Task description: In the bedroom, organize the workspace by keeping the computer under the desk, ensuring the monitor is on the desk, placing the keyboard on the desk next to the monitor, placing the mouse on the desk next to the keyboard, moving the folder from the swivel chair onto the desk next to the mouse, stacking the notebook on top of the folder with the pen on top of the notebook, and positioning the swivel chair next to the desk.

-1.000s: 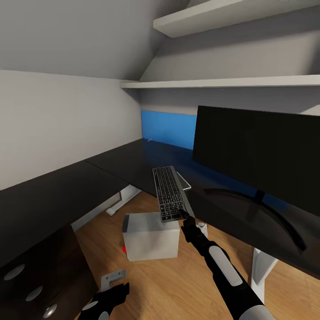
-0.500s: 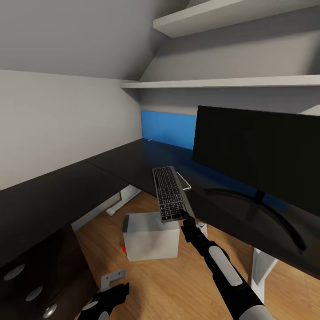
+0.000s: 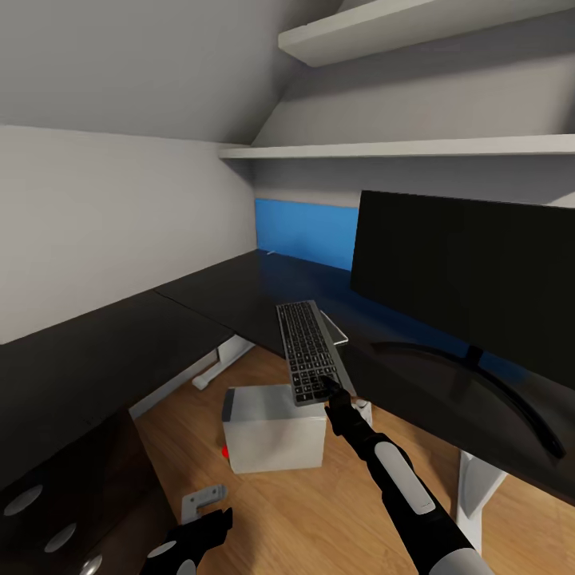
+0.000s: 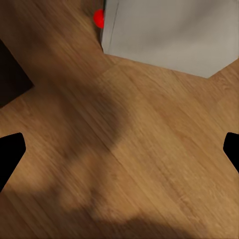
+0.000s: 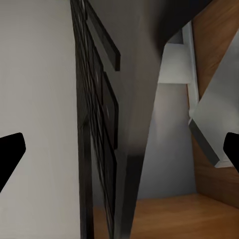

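A: What is the left tool (image 3: 192, 541) doing?
B: It hangs low over the wooden floor (image 3: 319, 503), nearer the viewer than the computer (image 3: 271, 431). In its wrist view the two fingertips (image 4: 10, 154) sit far apart with nothing between them, so it is spread and empty.

A: And the computer?
B: It stands on the floor under the worktop (image 3: 200, 303), its red mark showing at the lower left corner.

A: Where is the keyboard (image 3: 310, 351)?
B: Above the computer, tilted, its far end over the worktop edge and its near end off it. The right tool (image 3: 331, 389) meets its near corner and has its fingers spread wide on either side of it.

A: The monitor (image 3: 471, 279)?
B: Right of the computer, upright on the worktop, just beside the keyboard.
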